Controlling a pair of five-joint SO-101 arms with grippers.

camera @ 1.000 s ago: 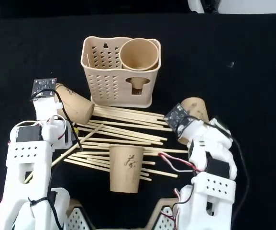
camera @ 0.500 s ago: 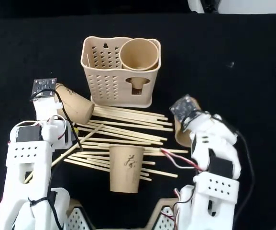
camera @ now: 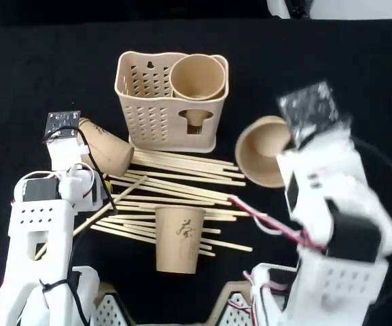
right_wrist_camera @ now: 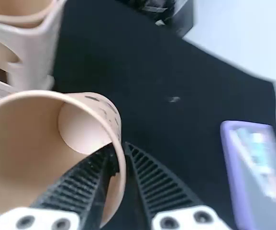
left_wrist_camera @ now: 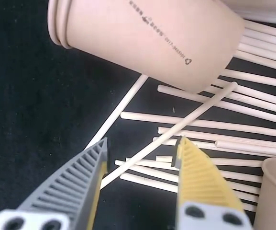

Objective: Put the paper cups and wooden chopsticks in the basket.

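1. Pinching a tan paper cup (right_wrist_camera: 37, 139) by its rim, the right gripper (right_wrist_camera: 119, 149) holds it tilted just beside the beige perforated plastic basket (camera: 149, 102).
2. The left gripper (left_wrist_camera: 141, 143) hangs, jaws apart, over scattered pale wooden chopsticks (left_wrist_camera: 195, 123).

A cup (camera: 197, 77) sits in the basket (camera: 151, 114), chopsticks (camera: 182, 178) spread before it.

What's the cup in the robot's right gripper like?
It is an empty tan paper cup with a rolled rim and dark print outside. The right gripper pinches its wall, one finger inside, one outside. It tilts, mouth toward the high camera, right of the basket and apart from it.
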